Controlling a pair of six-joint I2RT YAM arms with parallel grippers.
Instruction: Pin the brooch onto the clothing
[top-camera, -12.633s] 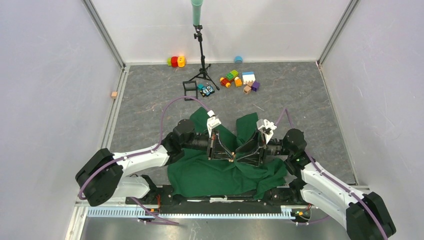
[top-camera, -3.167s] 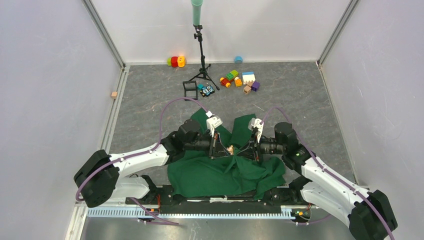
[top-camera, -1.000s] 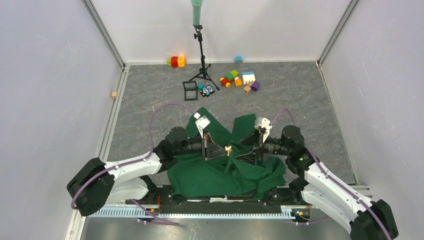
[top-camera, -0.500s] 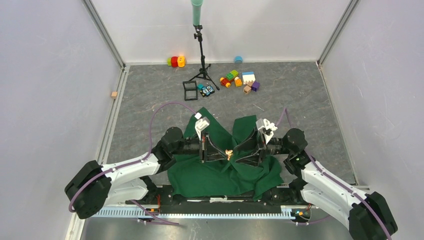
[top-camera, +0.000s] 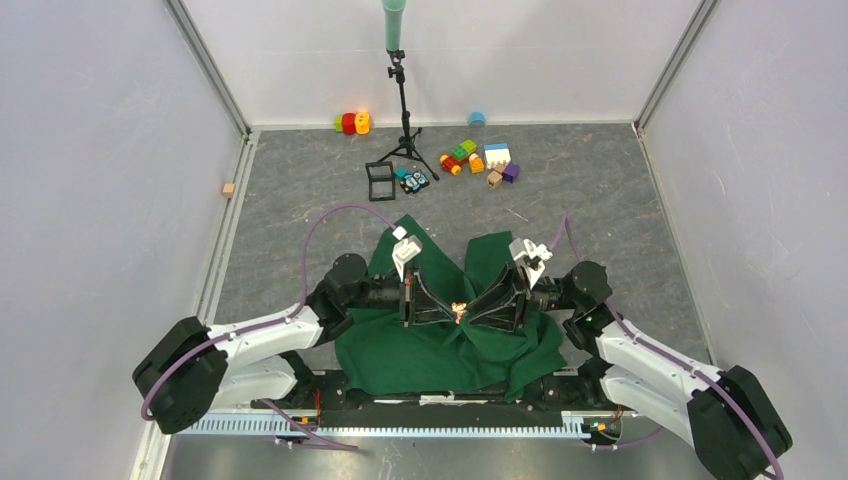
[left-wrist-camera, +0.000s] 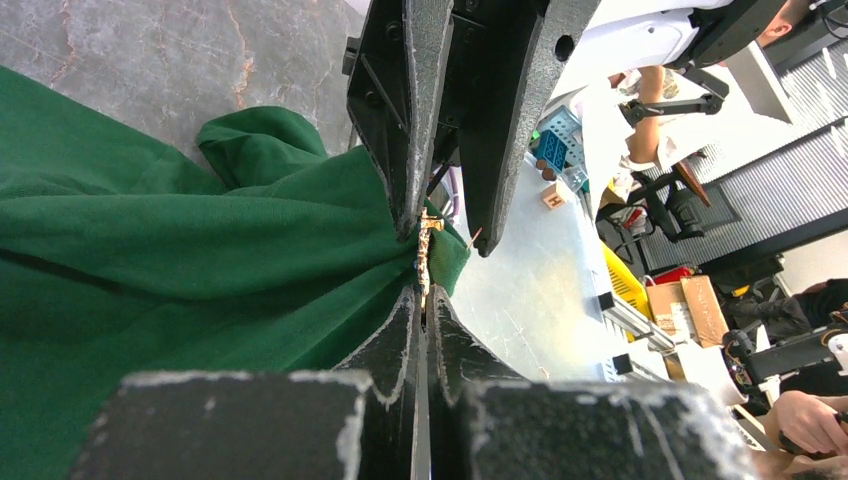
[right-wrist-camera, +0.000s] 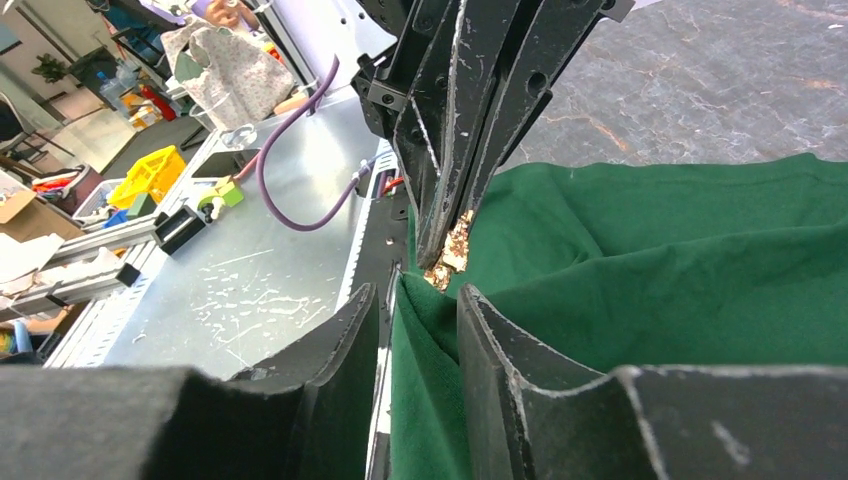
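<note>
A grey marbled tabletop (top-camera: 300, 190) sits between pale walls (top-camera: 100, 150). Near its front edge, the brooch (top-camera: 458, 312) is raised above the middle of the rumpled green shirt (top-camera: 420, 350), right between the two gripper tips. In the left wrist view it shows edge-on as a thin pale and gold sliver (left-wrist-camera: 424, 255). In the right wrist view it looks like a small glittering fleck (right-wrist-camera: 455, 250).

The left gripper (top-camera: 445, 310) is clenched on the brooch, its fingers nearly meeting at the tips. The right gripper (top-camera: 472, 312) faces it tip to tip and is closing on a raised fold of shirt, with green cloth filling the gap between its fingers (right-wrist-camera: 480, 310). The brooch touches that fold. The rest of the shirt lies spread under both arms.

Well apart, at the far wall, stand a black tripod (top-camera: 403, 110) and scattered toy blocks (top-camera: 480, 158).
</note>
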